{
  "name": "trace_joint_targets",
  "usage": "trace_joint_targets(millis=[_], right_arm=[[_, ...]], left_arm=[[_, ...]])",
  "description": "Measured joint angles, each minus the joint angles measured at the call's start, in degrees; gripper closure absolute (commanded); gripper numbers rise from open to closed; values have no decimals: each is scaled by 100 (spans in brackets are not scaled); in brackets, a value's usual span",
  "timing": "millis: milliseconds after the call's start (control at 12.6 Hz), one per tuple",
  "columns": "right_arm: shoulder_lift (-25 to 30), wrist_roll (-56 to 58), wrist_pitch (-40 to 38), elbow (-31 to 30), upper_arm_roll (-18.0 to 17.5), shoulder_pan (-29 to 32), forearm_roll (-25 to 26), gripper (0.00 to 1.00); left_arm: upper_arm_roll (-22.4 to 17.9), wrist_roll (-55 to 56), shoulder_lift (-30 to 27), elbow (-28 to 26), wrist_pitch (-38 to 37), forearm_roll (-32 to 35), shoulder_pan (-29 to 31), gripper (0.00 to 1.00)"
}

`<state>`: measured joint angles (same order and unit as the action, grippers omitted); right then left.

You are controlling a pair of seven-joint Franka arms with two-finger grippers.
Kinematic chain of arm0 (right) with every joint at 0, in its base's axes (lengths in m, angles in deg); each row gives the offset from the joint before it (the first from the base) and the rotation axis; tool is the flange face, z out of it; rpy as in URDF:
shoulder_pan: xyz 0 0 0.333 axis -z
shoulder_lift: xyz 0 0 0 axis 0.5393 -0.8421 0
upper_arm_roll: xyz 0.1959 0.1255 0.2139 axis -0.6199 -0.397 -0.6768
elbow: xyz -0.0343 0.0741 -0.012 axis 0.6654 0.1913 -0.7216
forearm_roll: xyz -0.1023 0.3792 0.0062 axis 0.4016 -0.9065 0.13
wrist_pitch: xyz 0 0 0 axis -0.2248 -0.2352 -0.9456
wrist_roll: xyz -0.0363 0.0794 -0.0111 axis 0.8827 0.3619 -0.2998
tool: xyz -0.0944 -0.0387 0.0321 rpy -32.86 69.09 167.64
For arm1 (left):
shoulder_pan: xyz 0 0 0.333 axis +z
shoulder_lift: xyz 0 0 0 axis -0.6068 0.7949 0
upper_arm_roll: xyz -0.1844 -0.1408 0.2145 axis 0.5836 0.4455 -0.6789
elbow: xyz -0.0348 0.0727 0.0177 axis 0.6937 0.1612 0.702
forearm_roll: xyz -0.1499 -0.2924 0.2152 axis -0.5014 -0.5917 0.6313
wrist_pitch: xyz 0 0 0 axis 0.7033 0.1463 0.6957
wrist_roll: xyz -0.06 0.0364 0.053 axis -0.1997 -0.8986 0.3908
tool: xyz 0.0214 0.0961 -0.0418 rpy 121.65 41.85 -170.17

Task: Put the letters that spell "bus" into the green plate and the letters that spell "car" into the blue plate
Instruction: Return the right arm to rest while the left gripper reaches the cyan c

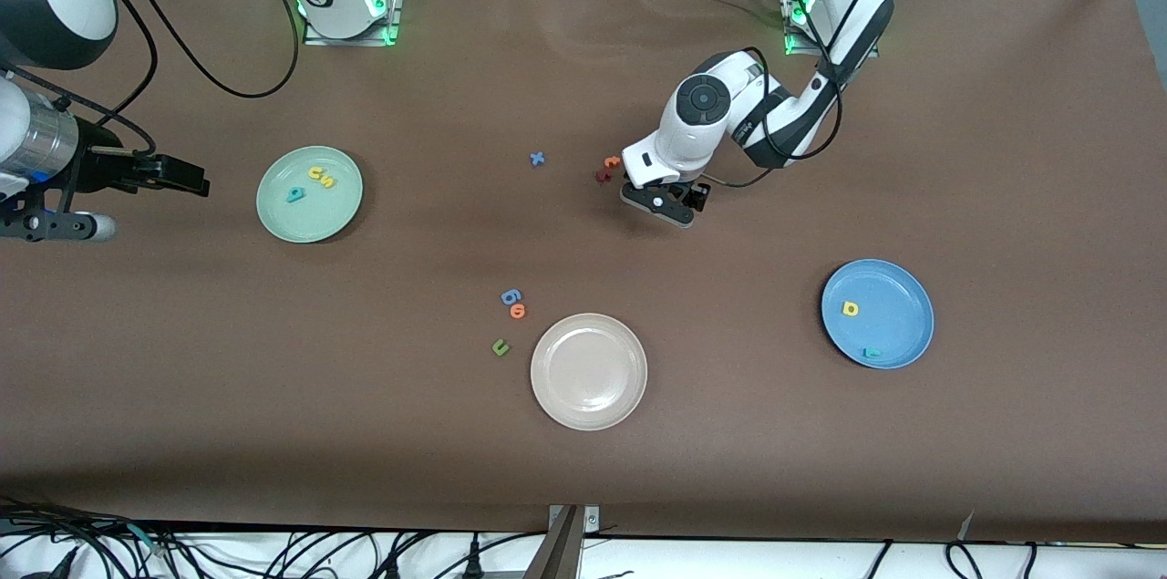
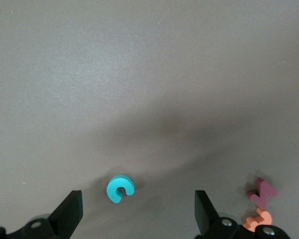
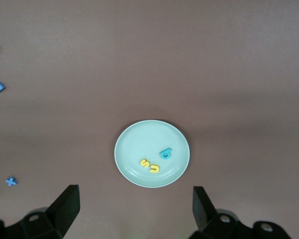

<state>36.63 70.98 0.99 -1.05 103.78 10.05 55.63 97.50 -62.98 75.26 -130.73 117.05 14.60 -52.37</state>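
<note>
Left gripper (image 2: 134, 214) is hanging low over the table with its jaws spread wide and nothing between them, and the teal "c" (image 2: 120, 188) is lying flat on the brown cloth right in the gap between the two fingers (image 2: 70, 211), so it is lining up for a pick. Just beside it, the maroon letter (image 2: 261, 192) and the orange letter (image 2: 258, 219) are sitting close to one finger, and those are not wanted. Out toward the left arm's end, the blue plate (image 1: 903, 287) is already holding the yellow "a" (image 1: 850, 309) and a teal letter (image 1: 872, 352), so "c" looks like the last one for "car". Next move is calling for a straight drop and a clean pinch, clear of the maroon neighbour. Right gripper (image 3: 134, 214) is waiting, jaws wide and empty, high over the green plate (image 3: 134, 144), where teal "b" (image 3: 165, 153), yellow "u" (image 3: 154, 169) and yellow "s" (image 3: 145, 163) are all lying
</note>
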Motion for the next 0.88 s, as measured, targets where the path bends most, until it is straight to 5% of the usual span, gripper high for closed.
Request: trace_joint_targets(millis=[477, 875], right_arm=[[1, 19, -46, 24, -71, 88, 272, 0], [37, 23, -54, 62, -1939, 1844, 412, 0]], left_arm=[[-66, 3, 15, -176, 261, 192, 17, 12], [-85, 4, 51, -296, 402, 291, 49, 21]])
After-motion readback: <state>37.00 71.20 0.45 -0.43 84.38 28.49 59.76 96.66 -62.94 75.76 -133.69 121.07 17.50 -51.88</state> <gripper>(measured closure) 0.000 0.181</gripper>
